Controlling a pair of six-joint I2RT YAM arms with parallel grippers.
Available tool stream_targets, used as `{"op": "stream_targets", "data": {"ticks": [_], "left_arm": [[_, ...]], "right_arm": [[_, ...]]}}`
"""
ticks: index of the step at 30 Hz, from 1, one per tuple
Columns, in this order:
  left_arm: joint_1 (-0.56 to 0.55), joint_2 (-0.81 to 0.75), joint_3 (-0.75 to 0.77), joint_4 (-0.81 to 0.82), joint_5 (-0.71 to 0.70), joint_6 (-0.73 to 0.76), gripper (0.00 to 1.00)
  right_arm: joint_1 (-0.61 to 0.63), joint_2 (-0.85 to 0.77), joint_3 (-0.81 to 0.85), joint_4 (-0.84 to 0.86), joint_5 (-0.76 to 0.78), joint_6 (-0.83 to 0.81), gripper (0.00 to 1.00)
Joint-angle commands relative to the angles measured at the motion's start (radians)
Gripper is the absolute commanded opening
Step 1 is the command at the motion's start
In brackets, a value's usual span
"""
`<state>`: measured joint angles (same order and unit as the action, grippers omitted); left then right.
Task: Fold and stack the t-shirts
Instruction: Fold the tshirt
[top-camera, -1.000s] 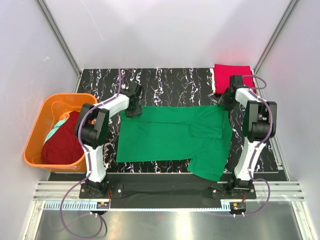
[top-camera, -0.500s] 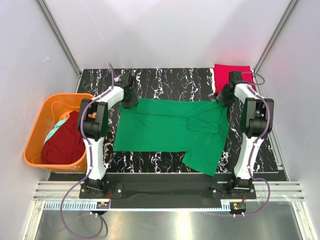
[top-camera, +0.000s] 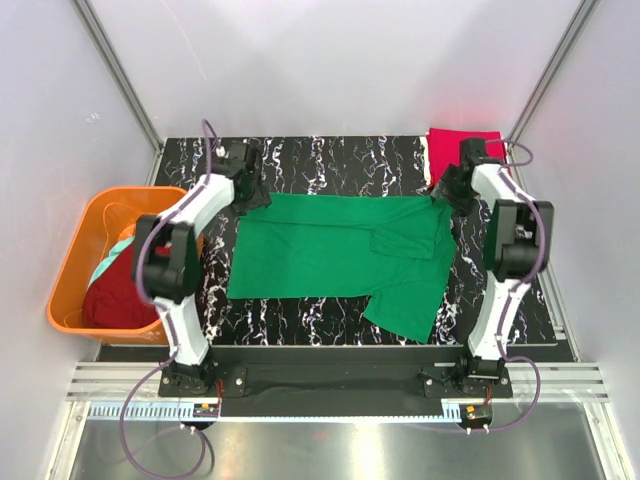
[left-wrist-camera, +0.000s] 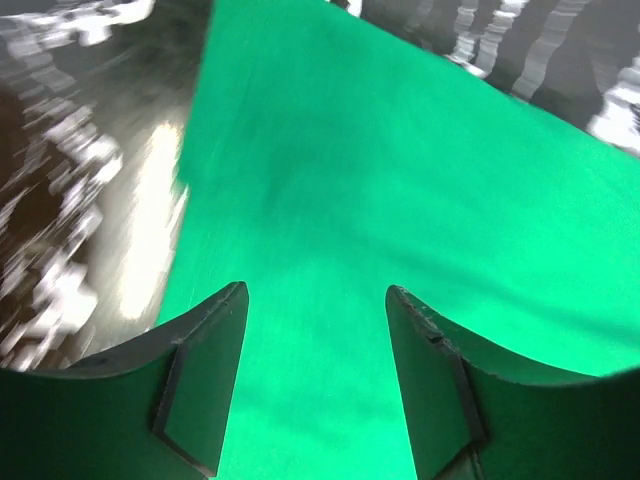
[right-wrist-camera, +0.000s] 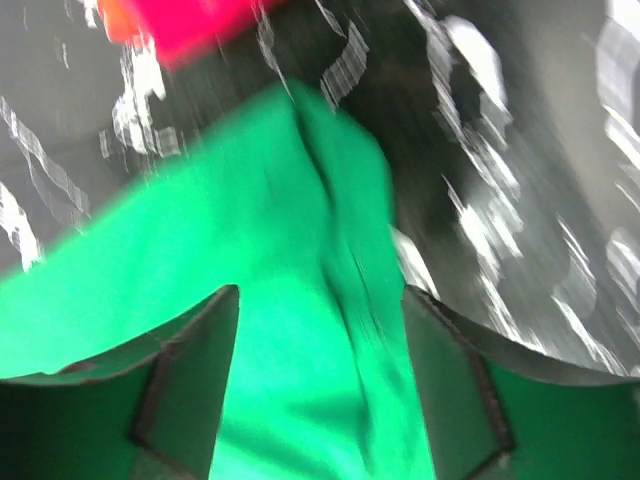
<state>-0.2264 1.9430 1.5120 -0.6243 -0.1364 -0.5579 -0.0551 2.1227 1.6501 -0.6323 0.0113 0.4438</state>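
The green t-shirt (top-camera: 340, 250) lies spread on the black marble table, one sleeve folded over its right side and a flap hanging toward the front right. My left gripper (top-camera: 252, 195) sits at its far left corner, jaws open over the cloth (left-wrist-camera: 400, 180). My right gripper (top-camera: 443, 195) sits at its far right corner, jaws open over a ridge of green cloth (right-wrist-camera: 280, 250). The folded red t-shirt (top-camera: 462, 150) lies at the back right; it also shows in the right wrist view (right-wrist-camera: 190, 25). The maroon t-shirt (top-camera: 115, 290) and teal garment (top-camera: 118, 250) lie in the basket.
The orange plastic basket (top-camera: 72, 250) stands off the table's left edge. White walls and metal posts close in the back and sides. The arm bases sit on a rail at the near edge.
Both grippers have risen and opened wider. The shirt now lies farther back and flatter.
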Motion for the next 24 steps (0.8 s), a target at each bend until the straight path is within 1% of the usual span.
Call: {"op": "stream_targets", "data": {"ticks": [1, 2, 3, 4, 5, 6, 7, 8, 9, 11, 12, 13, 15, 17, 21, 23, 24], "left_arm": [[-0.040, -0.258, -0.062, -0.005, -0.061, 0.003, 0.64], [-0.065, -0.294, -0.120, -0.009, -0.071, -0.016, 0.64], [-0.077, -0.337, -0.163, -0.015, -0.083, -0.028, 0.63], [-0.086, -0.411, -0.205, -0.017, -0.086, -0.043, 0.59], [-0.108, -0.455, -0.299, -0.018, -0.095, -0.087, 0.58], [-0.120, -0.490, -0.346, -0.031, -0.130, -0.108, 0.56], [-0.132, -0.562, -0.389, -0.032, -0.144, -0.128, 0.56], [-0.145, -0.590, -0.442, -0.035, -0.156, -0.166, 0.54], [-0.145, -0.614, -0.522, -0.054, -0.167, -0.195, 0.53], [-0.143, -0.682, -0.596, -0.071, -0.175, -0.255, 0.50], [-0.143, -0.705, -0.651, -0.093, -0.208, -0.272, 0.49], [-0.143, -0.723, -0.674, -0.101, -0.227, -0.289, 0.49], [-0.142, -0.769, -0.714, -0.110, -0.258, -0.315, 0.49], [-0.142, -0.786, -0.745, -0.120, -0.273, -0.348, 0.49], [-0.133, -0.797, -0.786, -0.083, -0.249, -0.366, 0.50], [-0.128, -0.785, -0.791, -0.074, -0.250, -0.367, 0.49], [-0.125, -0.776, -0.793, -0.066, -0.256, -0.364, 0.49]], "right_arm": [[0.011, -0.265, -0.067, -0.099, 0.111, -0.056, 0.75], [0.011, -0.347, -0.094, -0.110, 0.113, -0.057, 0.78], [0.011, -0.389, -0.155, -0.125, 0.077, -0.054, 0.79], [0.014, -0.429, -0.189, -0.133, 0.047, -0.045, 0.79], [0.017, -0.510, -0.229, -0.136, 0.014, -0.013, 0.79], [0.021, -0.553, -0.318, -0.142, -0.054, 0.007, 0.79], [0.026, -0.594, -0.366, -0.144, -0.097, 0.025, 0.78], [0.032, -0.669, -0.415, -0.145, -0.144, 0.064, 0.78], [0.038, -0.703, -0.503, -0.165, -0.189, 0.087, 0.76], [0.051, -0.797, -0.579, -0.190, -0.212, 0.120, 0.75], [0.079, -0.823, -0.634, -0.229, -0.186, 0.136, 0.74], [0.095, -0.852, -0.660, -0.245, -0.165, 0.147, 0.71], [0.126, -0.924, -0.738, -0.280, -0.120, 0.186, 0.70], [0.138, -0.964, -0.788, -0.293, -0.134, 0.225, 0.68], [0.161, -1.000, -0.907, -0.287, -0.172, 0.276, 0.67], [0.167, -0.991, -0.920, -0.296, -0.142, 0.276, 0.66], [0.167, -0.988, -0.926, -0.305, -0.102, 0.277, 0.66]]}}
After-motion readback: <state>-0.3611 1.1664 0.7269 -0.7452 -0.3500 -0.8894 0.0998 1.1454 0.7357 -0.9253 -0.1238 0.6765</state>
